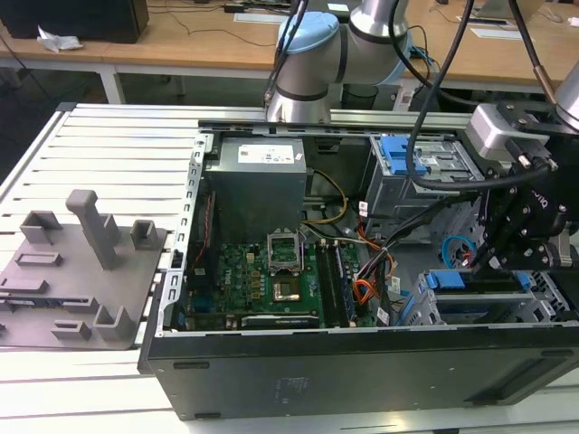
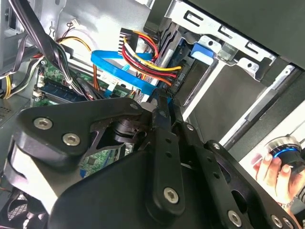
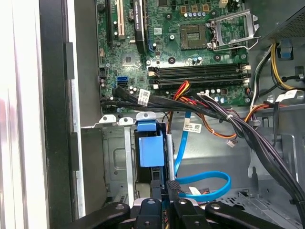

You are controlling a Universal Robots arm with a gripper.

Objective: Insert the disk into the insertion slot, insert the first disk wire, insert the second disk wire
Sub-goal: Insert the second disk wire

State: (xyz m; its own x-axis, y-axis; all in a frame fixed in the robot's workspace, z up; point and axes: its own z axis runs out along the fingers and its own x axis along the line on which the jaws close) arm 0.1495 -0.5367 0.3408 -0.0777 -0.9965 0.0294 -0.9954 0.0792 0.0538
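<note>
The disk (image 1: pixel 477 281), in its bright blue carrier (image 3: pixel 149 144), sits inside the insertion slot (image 1: pixel 548 291), the silver sheet-metal cage (image 3: pixel 114 155) at the case's front corner on the exterior view's right. A red, yellow and black wire bundle (image 2: pixel 143 57) runs to the disk's end. My gripper (image 1: pixel 486 264) hangs right over that end. In both wrist views the black fingers (image 2: pixel 162 107) stand close together, shut on the connector of the flat blue wire (image 3: pixel 183 143). That wire loops away (image 2: pixel 119 67) across the case floor.
The open case (image 1: pixel 362 362) holds the motherboard (image 1: pixel 258 276) and a power supply (image 1: pixel 258 176). A grey bay with a blue bracket (image 1: pixel 404 155) stands at the back. Black cable bundles (image 3: pixel 228 117) cross beside the cage. A grey fixture (image 1: pixel 77 262) lies outside the case. A person's hand (image 2: pixel 272 174) is nearby.
</note>
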